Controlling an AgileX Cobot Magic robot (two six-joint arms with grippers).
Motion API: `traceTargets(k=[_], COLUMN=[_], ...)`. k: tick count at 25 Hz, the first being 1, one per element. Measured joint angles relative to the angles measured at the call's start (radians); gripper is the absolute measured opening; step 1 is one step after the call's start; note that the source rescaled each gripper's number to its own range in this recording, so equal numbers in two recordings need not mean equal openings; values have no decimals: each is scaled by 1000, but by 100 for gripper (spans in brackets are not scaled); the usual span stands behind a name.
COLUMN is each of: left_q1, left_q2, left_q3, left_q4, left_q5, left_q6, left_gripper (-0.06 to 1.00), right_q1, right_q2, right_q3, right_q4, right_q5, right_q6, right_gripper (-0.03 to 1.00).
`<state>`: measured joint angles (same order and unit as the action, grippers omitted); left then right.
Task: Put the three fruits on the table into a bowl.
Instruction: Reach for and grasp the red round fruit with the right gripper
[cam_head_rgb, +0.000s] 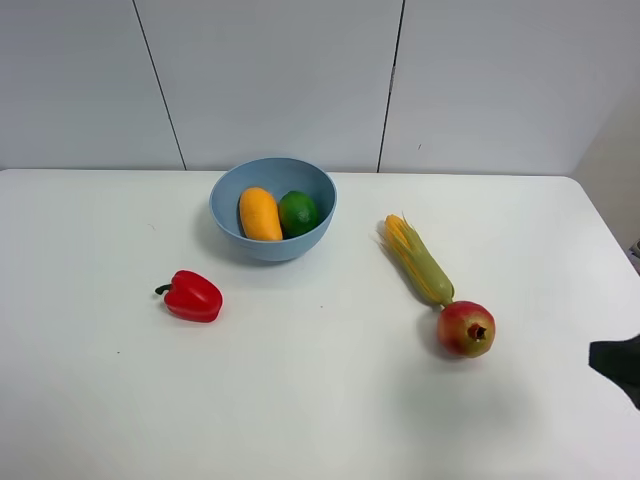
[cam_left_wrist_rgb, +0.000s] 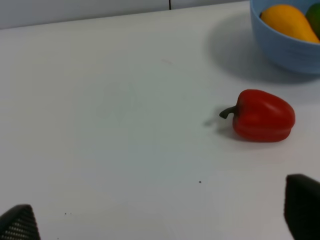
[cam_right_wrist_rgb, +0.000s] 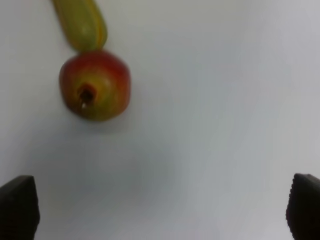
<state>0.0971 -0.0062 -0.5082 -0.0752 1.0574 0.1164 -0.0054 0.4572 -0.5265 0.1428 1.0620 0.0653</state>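
Note:
The light-blue bowl (cam_head_rgb: 225, 188) stands at the back middle of the white table (cam_head_rgb: 320, 410), with the orange-yellow mango (cam_head_rgb: 260, 213) and the green lime (cam_head_rgb: 298, 212) lying inside it. On the table's right lies the red-yellow pomegranate (cam_head_rgb: 466, 328), its crown facing the front. My right gripper (cam_right_wrist_rgb: 161, 207) hovers open a short way from the pomegranate (cam_right_wrist_rgb: 95, 85), nothing between its fingers. My left gripper (cam_left_wrist_rgb: 160, 220) is open and empty too, with the bowl (cam_left_wrist_rgb: 285, 50) and mango (cam_left_wrist_rgb: 289, 21) far ahead of it.
A red bell pepper (cam_head_rgb: 191, 296) lies left of the middle, and in the left wrist view the pepper (cam_left_wrist_rgb: 262, 116) sits ahead of the open fingers. A corn ear (cam_head_rgb: 420, 262) touches the pomegranate's far side. A dark part of the right arm (cam_head_rgb: 620, 365) shows at the right edge.

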Motion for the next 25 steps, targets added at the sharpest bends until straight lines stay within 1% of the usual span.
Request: traceTargets(k=[5,7,10,13,15,19,22,25], left_q1=[0,0,0,0,0,0,0,0], left_q2=[0,0,0,0,0,0,0,0], left_q3=[0,0,0,0,0,0,0,0], left_q4=[0,0,0,0,0,0,0,0], left_q5=[0,0,0,0,0,0,0,0], left_q6=[0,0,0,0,0,0,0,0], left_gripper=[98,98,98,98,98,98,98,98], right_q1=[0,0,0,2,23,103,155,187], right_q2=[205,284,387,479,531,635,724,812], right_q3=[-104,-146,-172,-173,-173,-183,-215,-252], right_q4=[17,18,37,79,93,104,105,105], right_q5=[2,21,49,49,30,-40,-90,-125], right_q6=[10,16,18,23,27,76,120,147], right_gripper=[100,100,100,100,100,100,100,100])
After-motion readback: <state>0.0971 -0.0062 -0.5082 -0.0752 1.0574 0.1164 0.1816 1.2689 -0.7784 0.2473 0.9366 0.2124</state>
